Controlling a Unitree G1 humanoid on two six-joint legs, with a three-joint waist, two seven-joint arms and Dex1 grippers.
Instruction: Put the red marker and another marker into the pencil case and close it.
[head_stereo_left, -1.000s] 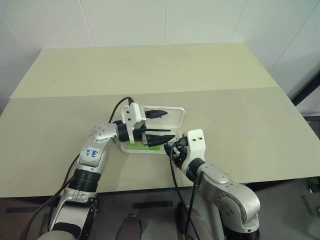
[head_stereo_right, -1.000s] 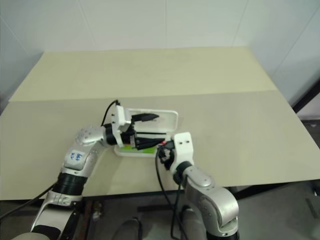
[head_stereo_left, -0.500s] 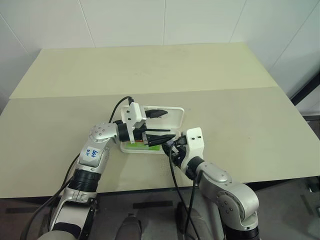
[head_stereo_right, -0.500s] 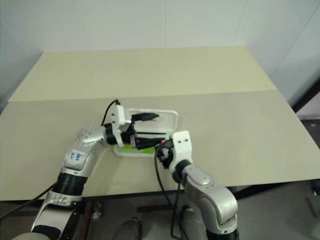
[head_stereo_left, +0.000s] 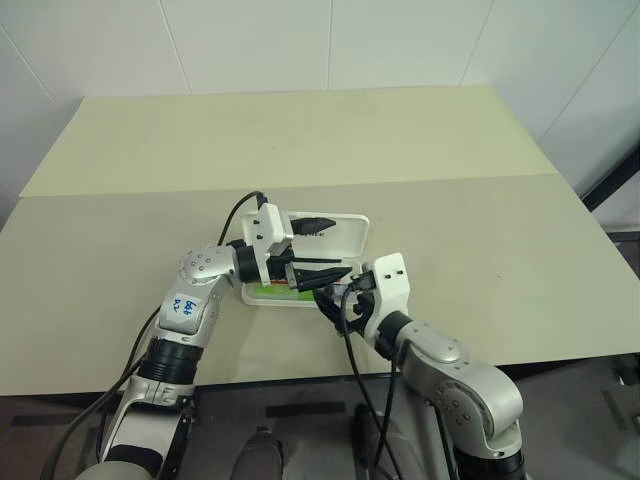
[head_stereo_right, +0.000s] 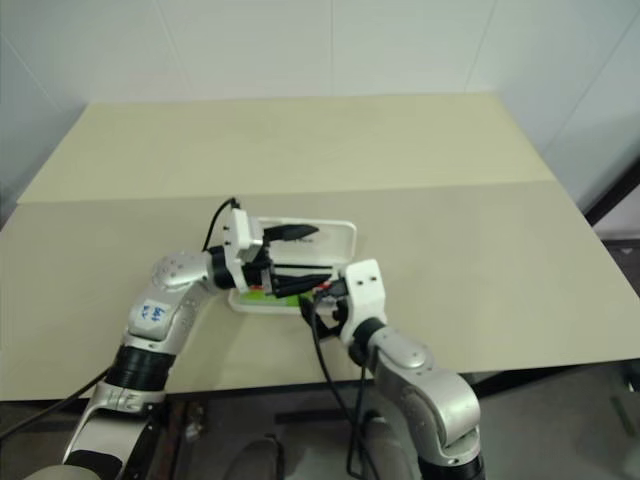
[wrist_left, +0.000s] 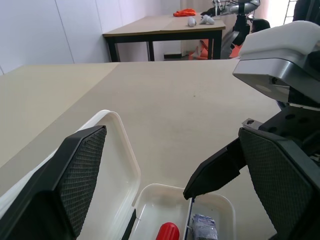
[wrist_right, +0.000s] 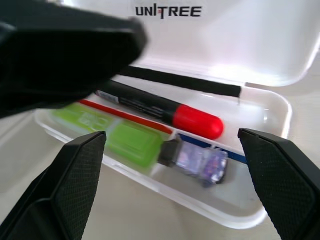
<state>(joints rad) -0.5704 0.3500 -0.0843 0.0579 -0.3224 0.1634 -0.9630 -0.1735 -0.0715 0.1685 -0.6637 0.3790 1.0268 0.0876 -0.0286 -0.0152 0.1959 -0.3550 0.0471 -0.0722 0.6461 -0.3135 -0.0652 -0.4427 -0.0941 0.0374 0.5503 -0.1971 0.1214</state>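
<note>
Inside my flat white hard-plastic pencil case (wrist_right: 260, 107), slim red-and-black marker (wrist_right: 160, 107) and probably the lime-green marker (wrist_right: 127, 140) lie together; right gripper (wrist_right: 170, 165) unclenched beside it, left gripper (wrist_left: 165, 165) spread over the lid

The case (wrist_right: 270, 70) lies open on the desk (head_stereo_left: 480, 230), lid raised behind the tray. In the tray the marker (wrist_right: 160, 107) lies nearest the lid, the stubby marker (wrist_right: 112, 132) in front of it.
</note>
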